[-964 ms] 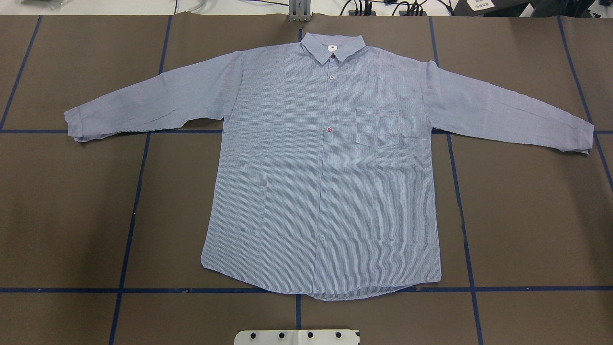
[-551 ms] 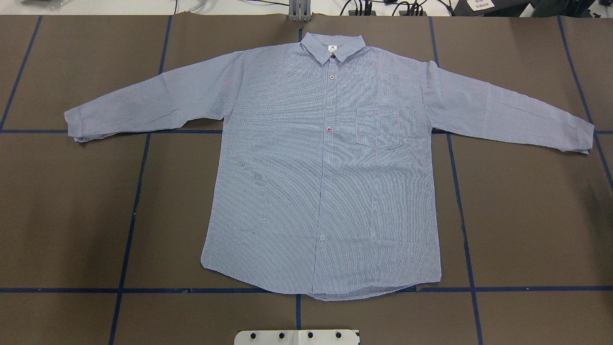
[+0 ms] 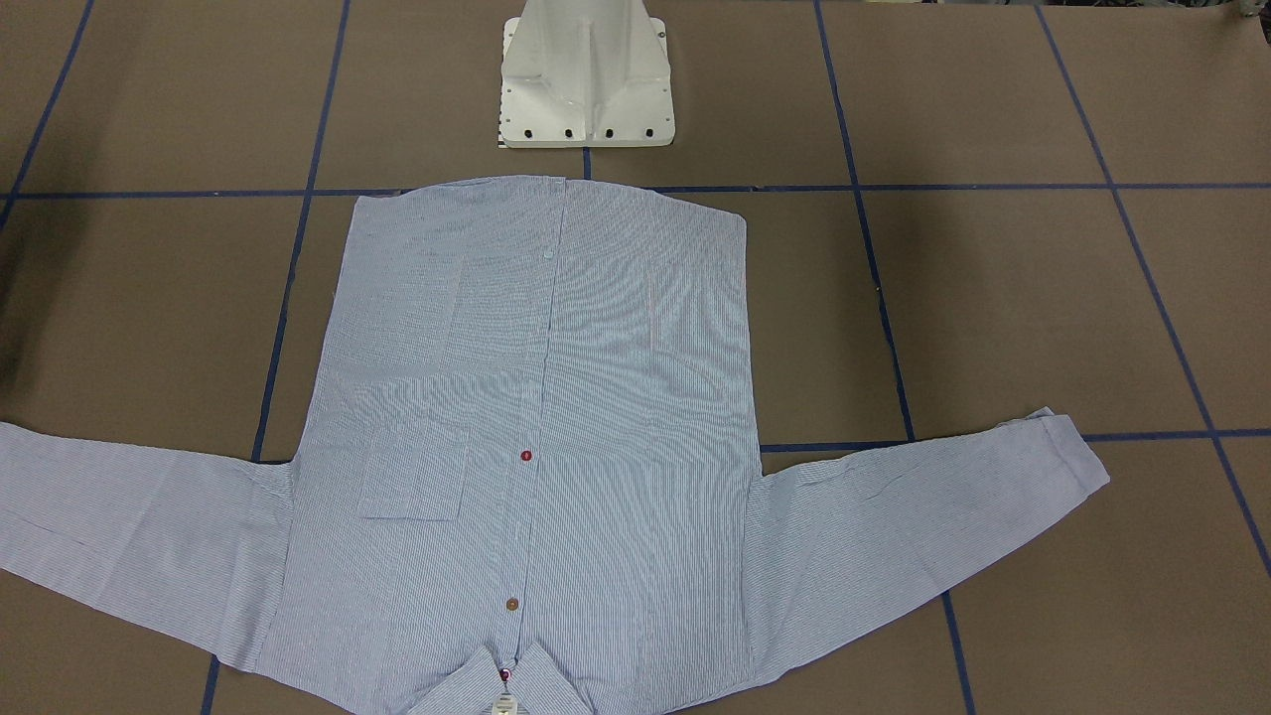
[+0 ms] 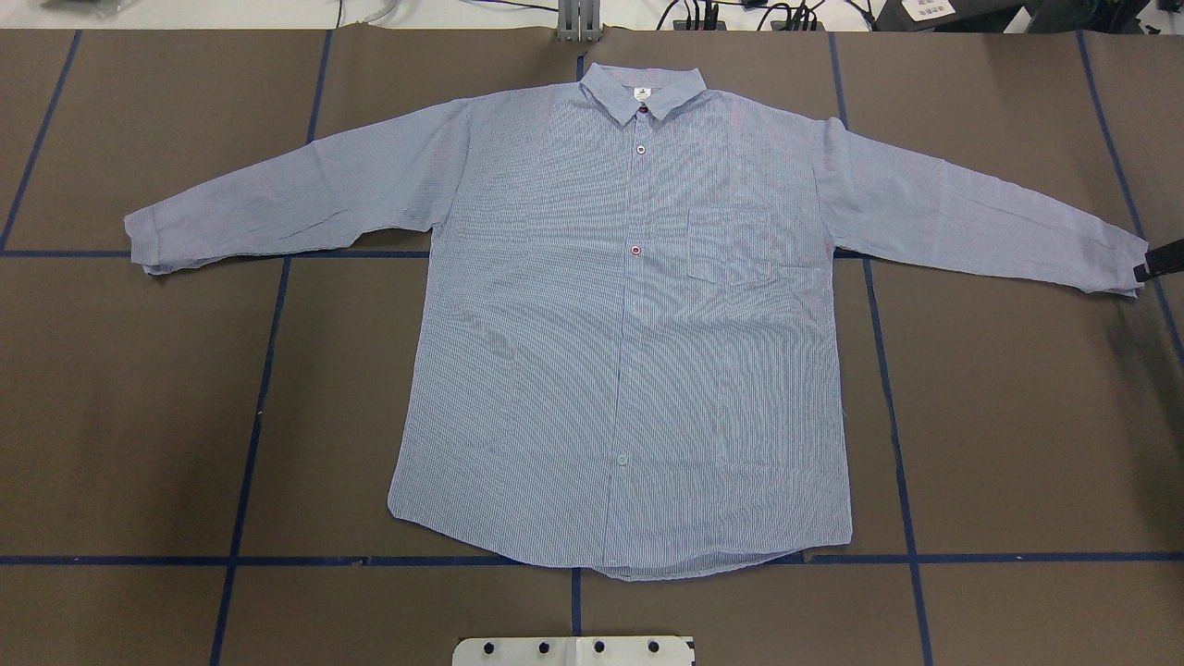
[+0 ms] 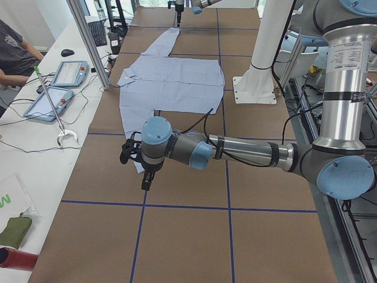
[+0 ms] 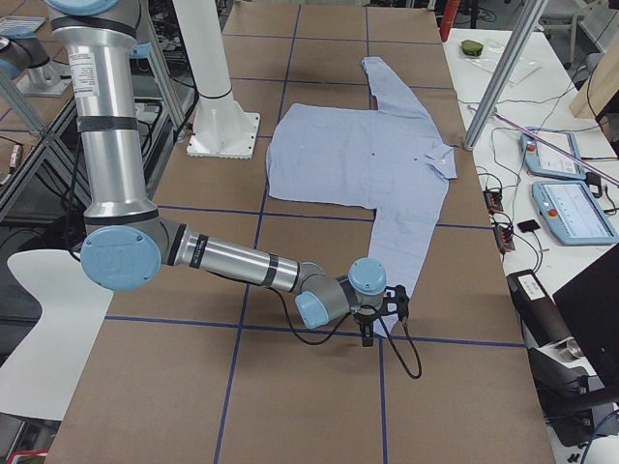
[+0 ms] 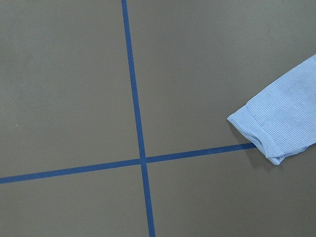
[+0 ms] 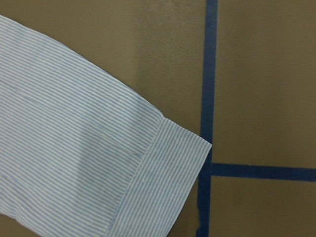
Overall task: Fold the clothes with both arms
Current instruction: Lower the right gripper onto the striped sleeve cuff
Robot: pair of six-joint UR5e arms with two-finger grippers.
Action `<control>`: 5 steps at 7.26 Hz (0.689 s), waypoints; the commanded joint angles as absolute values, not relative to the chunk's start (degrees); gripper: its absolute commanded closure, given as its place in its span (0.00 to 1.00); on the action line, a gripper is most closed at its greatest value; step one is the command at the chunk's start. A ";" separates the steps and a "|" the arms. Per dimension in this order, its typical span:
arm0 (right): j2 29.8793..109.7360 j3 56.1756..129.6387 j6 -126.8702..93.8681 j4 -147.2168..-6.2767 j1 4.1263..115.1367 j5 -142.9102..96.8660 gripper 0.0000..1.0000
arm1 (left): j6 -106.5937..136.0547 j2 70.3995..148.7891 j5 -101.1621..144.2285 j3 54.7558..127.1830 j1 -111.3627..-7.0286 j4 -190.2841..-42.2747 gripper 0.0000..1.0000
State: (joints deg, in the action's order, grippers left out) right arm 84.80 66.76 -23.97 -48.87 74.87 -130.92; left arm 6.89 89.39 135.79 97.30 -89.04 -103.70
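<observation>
Shirt (image 3: 536, 397) lies flat, front up, on brown worktop (image 3: 993, 298) in front-facing view. Hem sits just short of white pedestal (image 3: 586, 89), collar (image 3: 506, 690) at bottom edge, both sleeves spread sideways.

Overhead: collar far from robot, chest pocket (image 4: 731, 245) on view's right. Black bit of right pincer (image 4: 1158, 265) pokes in at right edge, just beside that sleeve's cuff (image 4: 1124, 264); spread or pressed together, cannot tell.

Exterior left: near left arm (image 5: 247, 153) reaches high above worktop, left pincer (image 5: 145, 184) pointing down beside the near cuff; its state, cannot tell.

Exterior right: near right arm (image 6: 232, 261) stretched low, its pincer at the near cuff's end.

Left wrist: cuff at right edge, blue tape (image 7: 140, 158) cross just beside it.

Right wrist: cuff fills left side, its corner touching a tape line.
</observation>
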 commanded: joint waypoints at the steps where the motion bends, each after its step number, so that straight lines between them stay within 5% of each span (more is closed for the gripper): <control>1: 84.38 66.18 -24.26 -48.95 74.44 -131.04 0.12 | 6.86 89.21 135.79 97.73 -89.03 -103.71 0.01; 3: 84.46 66.09 -24.26 -49.13 74.44 -131.13 0.32 | 6.94 89.21 135.79 97.82 -89.03 -103.71 0.01; 5: 84.29 66.09 -24.35 -49.39 73.13 -131.13 0.34 | 7.03 89.21 135.79 98.26 -89.03 -103.62 0.01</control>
